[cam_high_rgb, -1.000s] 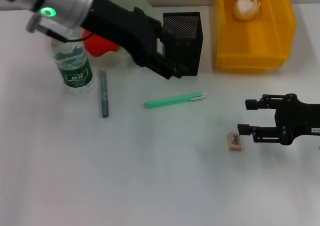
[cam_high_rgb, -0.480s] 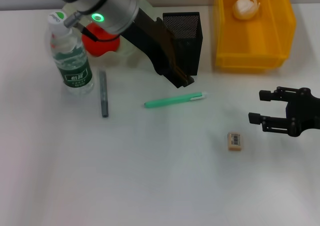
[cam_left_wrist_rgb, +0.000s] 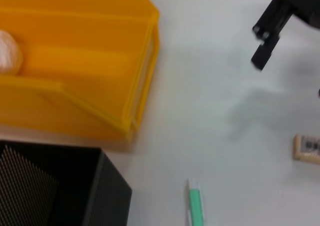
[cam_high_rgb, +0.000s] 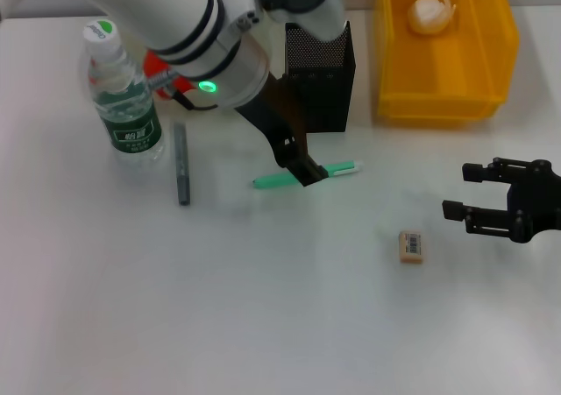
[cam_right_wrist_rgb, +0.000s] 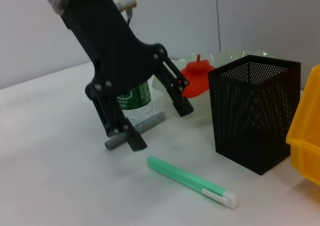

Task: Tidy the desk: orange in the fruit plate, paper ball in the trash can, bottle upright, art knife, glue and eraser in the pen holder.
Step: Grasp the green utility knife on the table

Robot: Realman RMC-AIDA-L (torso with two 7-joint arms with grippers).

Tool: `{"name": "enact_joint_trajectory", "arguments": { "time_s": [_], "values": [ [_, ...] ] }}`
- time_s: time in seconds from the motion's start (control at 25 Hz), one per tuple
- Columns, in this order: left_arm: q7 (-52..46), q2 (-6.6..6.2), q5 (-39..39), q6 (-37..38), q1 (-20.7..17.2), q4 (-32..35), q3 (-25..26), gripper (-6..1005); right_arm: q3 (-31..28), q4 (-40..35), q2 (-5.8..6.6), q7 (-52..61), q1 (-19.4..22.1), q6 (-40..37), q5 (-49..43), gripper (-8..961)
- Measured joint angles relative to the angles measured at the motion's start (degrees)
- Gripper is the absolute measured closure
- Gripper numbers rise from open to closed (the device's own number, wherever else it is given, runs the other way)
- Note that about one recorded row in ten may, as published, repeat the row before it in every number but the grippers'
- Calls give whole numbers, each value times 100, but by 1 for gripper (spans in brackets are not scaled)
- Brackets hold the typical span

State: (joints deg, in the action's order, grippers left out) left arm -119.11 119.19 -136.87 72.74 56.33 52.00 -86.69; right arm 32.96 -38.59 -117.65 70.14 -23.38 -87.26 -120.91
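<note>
The yellow trash can holds one paper ball; beside it the black mesh pen holder shows nothing inside that I can make out. One orange sits in the fruit plate behind the pen holder. On the bench are one upright bottle, one grey stick, one green art knife and one eraser. My left gripper hovers over the knife, fingers spread. My right gripper, fingers apart, is near the eraser.
</note>
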Motion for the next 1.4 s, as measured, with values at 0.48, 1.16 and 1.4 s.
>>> {"name": "enact_joint_trajectory", "arguments": {
  "time_s": [0.48, 1.16, 1.4],
  "values": [
    [-74, -1, 163, -848, -14, -707, -654, 365, 0, 0, -26, 13, -44, 17, -16, 262],
    [-78, -1, 291, -1312, -114, -989, -886, 556, 0, 0, -37, 91, -62, 26, -19, 278],
    [-82, -2, 292, -1366, -111, -1070, -920, 638, 5, 6, -34, 97, -62, 26, -23, 284]
  ]
}}
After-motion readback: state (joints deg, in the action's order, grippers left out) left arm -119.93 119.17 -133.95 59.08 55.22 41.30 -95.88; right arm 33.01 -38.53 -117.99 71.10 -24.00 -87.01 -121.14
